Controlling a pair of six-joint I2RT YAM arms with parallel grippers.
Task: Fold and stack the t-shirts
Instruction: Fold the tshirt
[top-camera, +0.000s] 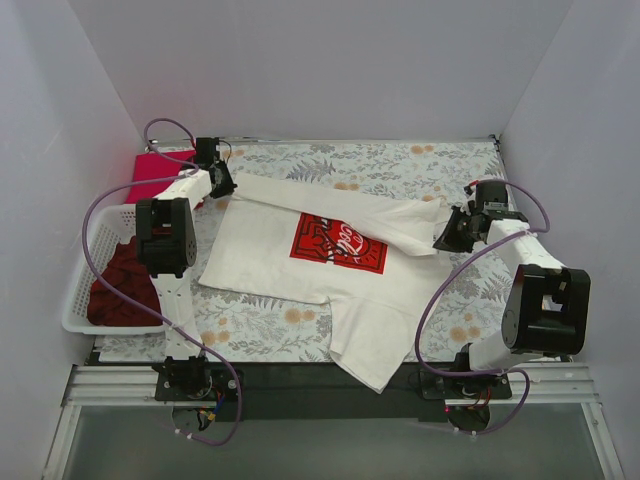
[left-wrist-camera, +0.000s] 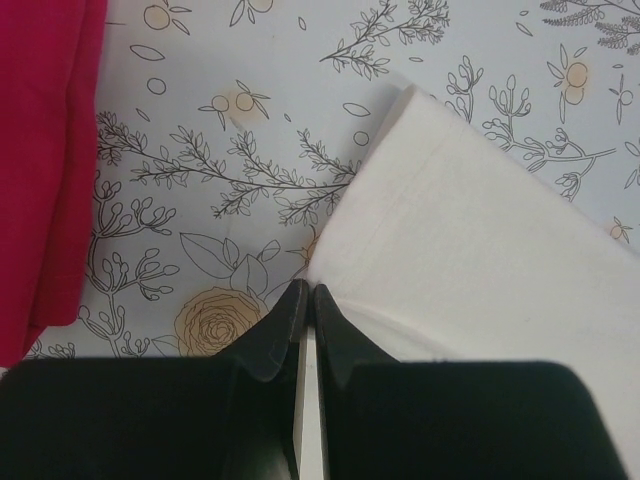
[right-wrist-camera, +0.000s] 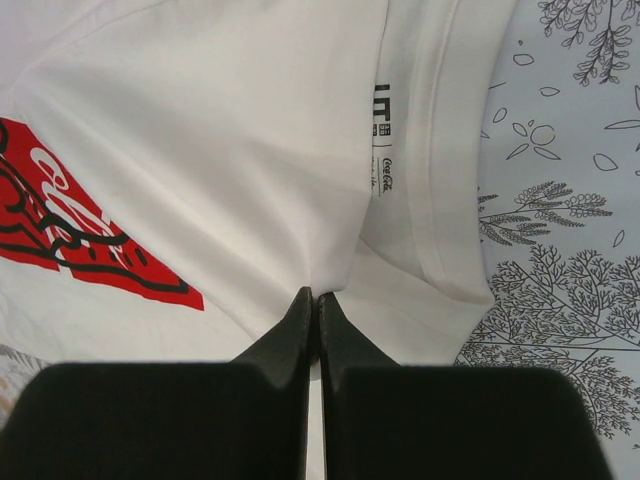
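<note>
The cream-white t-shirt (top-camera: 300, 270) with a red chest print (top-camera: 338, 243) lies spread across the table's middle, its upper edge folded over. My left gripper (top-camera: 222, 187) is shut on the shirt's far left corner (left-wrist-camera: 470, 250), pinching its edge. My right gripper (top-camera: 447, 237) is shut on the shirt by the collar (right-wrist-camera: 440, 200), near the label. The crimson-pink t-shirt (top-camera: 155, 172) lies at the far left, also in the left wrist view (left-wrist-camera: 45, 160). The dark maroon t-shirt (top-camera: 122, 285) lies in the basket.
A white lattice basket (top-camera: 85, 270) stands at the left edge. The floral table cloth (top-camera: 400, 165) covers the table. White walls close in the back and both sides. The shirt's lower part hangs over the near edge (top-camera: 370, 365).
</note>
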